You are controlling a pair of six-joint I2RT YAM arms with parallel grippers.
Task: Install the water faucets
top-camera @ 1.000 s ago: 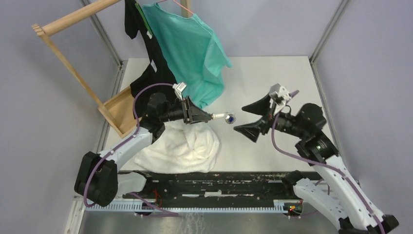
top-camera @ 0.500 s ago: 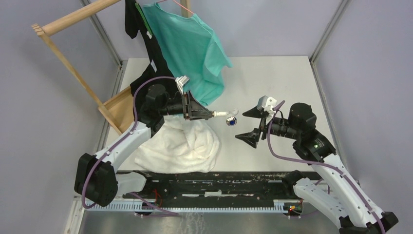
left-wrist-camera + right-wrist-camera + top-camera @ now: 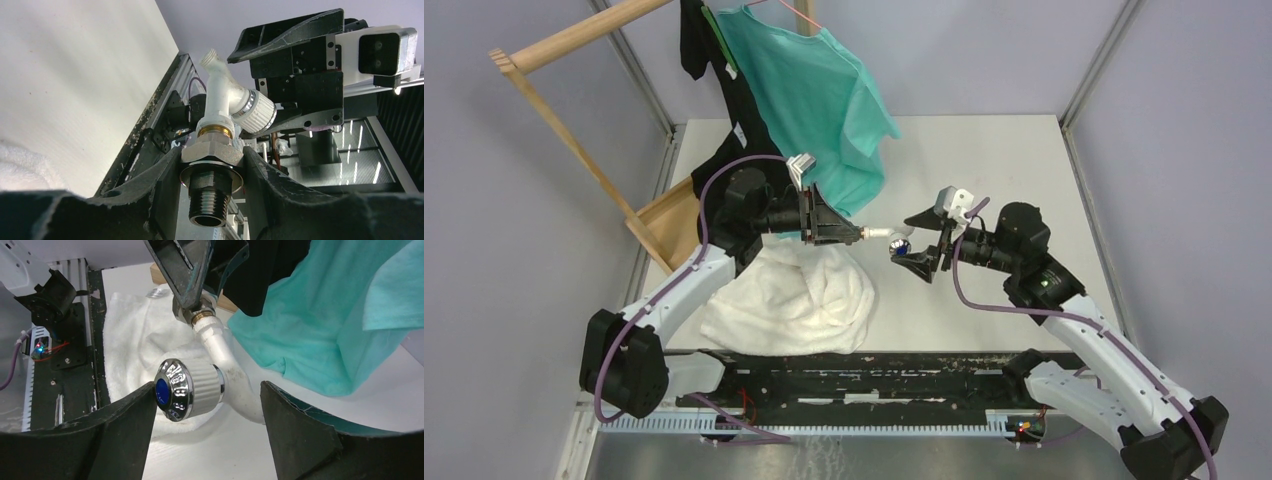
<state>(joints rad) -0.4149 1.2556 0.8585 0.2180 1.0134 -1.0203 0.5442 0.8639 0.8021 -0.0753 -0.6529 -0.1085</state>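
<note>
— Start at the near edge. What can you make out?
— A dark rail runs across between the arm bases, but its detail is too small to read. Just past it a white towel lies bunched on the tabletop, its far side covered by the left arm.
— And the left tool?
— Closed on the silver fitting. Its wrist view shows both fingers pressed against the hex collar, with the threaded end pointing back toward the camera. From above, those fingers hide the fitting.
— Where is the white spout?
— It joins the fitting through a brass ring and sticks out from the left tool toward the right arm. It sits between the two tools, beyond the towel's corner. Whether it touches the tabletop I cannot tell.
— The right tool?
— Wide, its jaws straddling the ribbed knob with the blue dot. One finger is just beside the chrome rim, and I cannot tell if it touches. The other stands well apart and cuts off the spout's outlet end.
— And behind all that?
— A teal shirt and a black shirt hang from a wooden rack whose top leaves the frame. The teal shirt and the left arm cover much of the black one
</note>
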